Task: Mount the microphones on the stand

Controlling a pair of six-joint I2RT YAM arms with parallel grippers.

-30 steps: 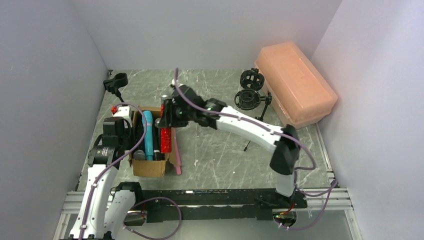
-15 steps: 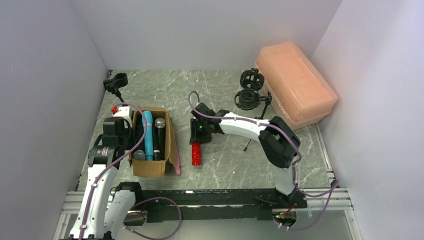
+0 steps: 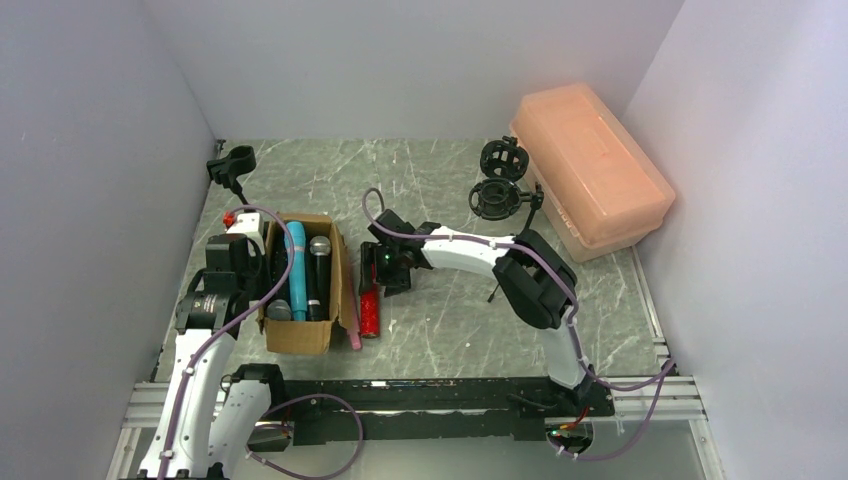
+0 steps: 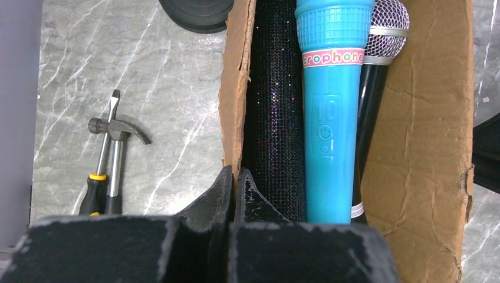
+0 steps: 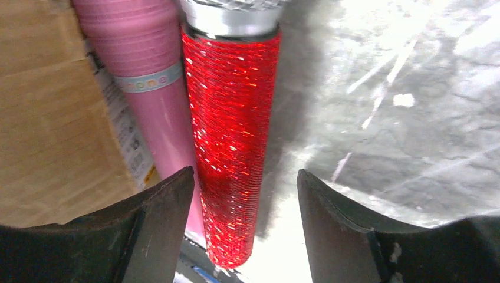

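Note:
A red glitter microphone (image 3: 371, 311) (image 5: 231, 135) lies on the table beside a pink microphone (image 3: 354, 326) (image 5: 147, 76), which rests against a cardboard box (image 3: 337, 262). My right gripper (image 3: 385, 270) (image 5: 243, 177) stands open astride the red one's handle, with a clear gap at its right finger. The box holds a blue microphone (image 4: 330, 106), a black glitter one (image 4: 274, 118) and a black one with a mesh head (image 4: 377, 59). My left gripper (image 4: 234, 177) is shut on the box's left wall. The black stand (image 3: 498, 196) with ring mounts is at the back.
A peach plastic case (image 3: 590, 170) sits at the back right, just right of the stand. A black clip holder (image 3: 231, 163) stands at the back left. A small hammer (image 4: 118, 138) and a screwdriver (image 4: 97, 180) lie left of the box.
My right arm carried the red glitter microphone out from over the box, laid it on the table beside the pink one, and opened its jaws. The left arm has not moved.

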